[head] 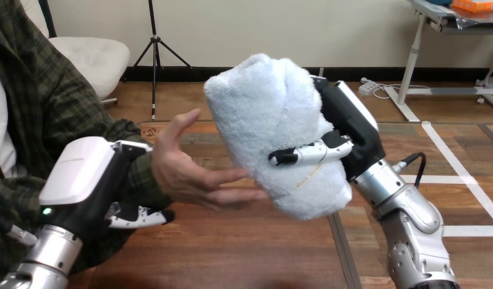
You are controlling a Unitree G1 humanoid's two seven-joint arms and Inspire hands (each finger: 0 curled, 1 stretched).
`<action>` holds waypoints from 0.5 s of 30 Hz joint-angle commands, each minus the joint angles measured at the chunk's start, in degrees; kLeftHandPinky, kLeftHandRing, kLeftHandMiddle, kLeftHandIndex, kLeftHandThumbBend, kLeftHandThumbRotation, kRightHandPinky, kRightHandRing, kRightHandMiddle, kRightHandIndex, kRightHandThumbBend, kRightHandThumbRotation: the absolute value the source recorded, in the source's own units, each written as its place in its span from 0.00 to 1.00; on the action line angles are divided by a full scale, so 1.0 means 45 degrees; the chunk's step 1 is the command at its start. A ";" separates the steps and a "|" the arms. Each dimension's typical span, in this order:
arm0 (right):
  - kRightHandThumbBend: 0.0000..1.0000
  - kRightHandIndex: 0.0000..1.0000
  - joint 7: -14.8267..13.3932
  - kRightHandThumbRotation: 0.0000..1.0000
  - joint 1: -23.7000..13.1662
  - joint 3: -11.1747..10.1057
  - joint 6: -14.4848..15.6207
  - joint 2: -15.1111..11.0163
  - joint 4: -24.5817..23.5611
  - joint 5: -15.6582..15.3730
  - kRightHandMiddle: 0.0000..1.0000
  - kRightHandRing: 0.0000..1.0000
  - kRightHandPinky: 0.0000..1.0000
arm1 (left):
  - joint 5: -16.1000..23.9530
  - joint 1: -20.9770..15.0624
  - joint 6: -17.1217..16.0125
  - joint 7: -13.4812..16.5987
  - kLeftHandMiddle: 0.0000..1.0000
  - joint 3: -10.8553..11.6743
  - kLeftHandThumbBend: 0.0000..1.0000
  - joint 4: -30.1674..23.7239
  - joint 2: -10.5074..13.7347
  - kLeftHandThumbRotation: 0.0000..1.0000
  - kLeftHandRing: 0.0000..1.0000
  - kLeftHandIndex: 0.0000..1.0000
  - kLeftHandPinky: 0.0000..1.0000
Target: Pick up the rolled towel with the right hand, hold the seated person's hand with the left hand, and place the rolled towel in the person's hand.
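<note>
Fingers (138,218) of the left hand (81,180) are being held closed and empty just below the person's wrist (141,174) near the table's (244,253) left edge. The person's hand (184,174) is being held open, fingertips touching the rolled towel (268,114). The towel is being gripped aloft by the right hand (346,123), thumb across it.

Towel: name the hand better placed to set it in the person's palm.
Right: the right hand grips the towel beside the person's hand; the left hand is empty, just below the wrist.
</note>
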 commanded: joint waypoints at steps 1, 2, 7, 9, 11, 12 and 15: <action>0.72 0.34 -0.0100 0.00 -0.1424 -0.0131 -0.0219 0.0146 0.0367 0.0008 0.28 0.16 0.09 | -0.0313 -0.0210 -0.0209 -0.0132 0.36 0.0051 0.94 -0.1075 -0.0489 0.00 0.30 0.37 0.25; 0.72 0.34 -0.0094 0.00 -0.1447 -0.0124 -0.0267 0.0149 0.0431 -0.0019 0.29 0.16 0.09 | -0.0322 -0.0190 -0.0213 -0.0149 0.36 0.0058 0.94 -0.1126 -0.0521 0.00 0.30 0.37 0.25; 0.72 0.34 0.0031 0.00 -0.1674 -0.0108 -0.0516 0.0219 0.1004 -0.0138 0.29 0.16 0.10 | -0.0491 -0.0110 -0.0108 -0.0446 0.36 0.0019 0.94 -0.1673 -0.0813 0.00 0.30 0.36 0.25; 0.72 0.34 0.0107 0.00 -0.1757 -0.0105 -0.0625 0.0241 0.1228 -0.0191 0.29 0.16 0.10 | -0.0525 -0.0082 -0.0113 -0.0530 0.36 0.0011 0.94 -0.1822 -0.0925 0.00 0.30 0.36 0.25; 0.72 0.34 0.0191 0.00 -0.1812 -0.0111 -0.0685 0.0260 0.1378 -0.0197 0.29 0.16 0.10 | -0.0544 -0.0055 -0.0153 -0.0578 0.36 0.0030 0.94 -0.1882 -0.1018 0.00 0.30 0.36 0.25; 0.72 0.34 0.0169 0.00 -0.1856 -0.0085 -0.0881 0.0256 0.1538 -0.0317 0.29 0.16 0.10 | -0.0615 -0.0079 -0.0277 -0.0598 0.36 0.0005 0.94 -0.1906 -0.1078 0.00 0.30 0.36 0.25; 0.71 0.33 0.0154 0.00 -0.1942 -0.0050 -0.1264 0.0278 0.1869 -0.0507 0.28 0.16 0.10 | -0.0662 -0.0097 -0.0459 -0.0651 0.35 -0.0029 0.95 -0.1992 -0.1181 0.00 0.30 0.36 0.25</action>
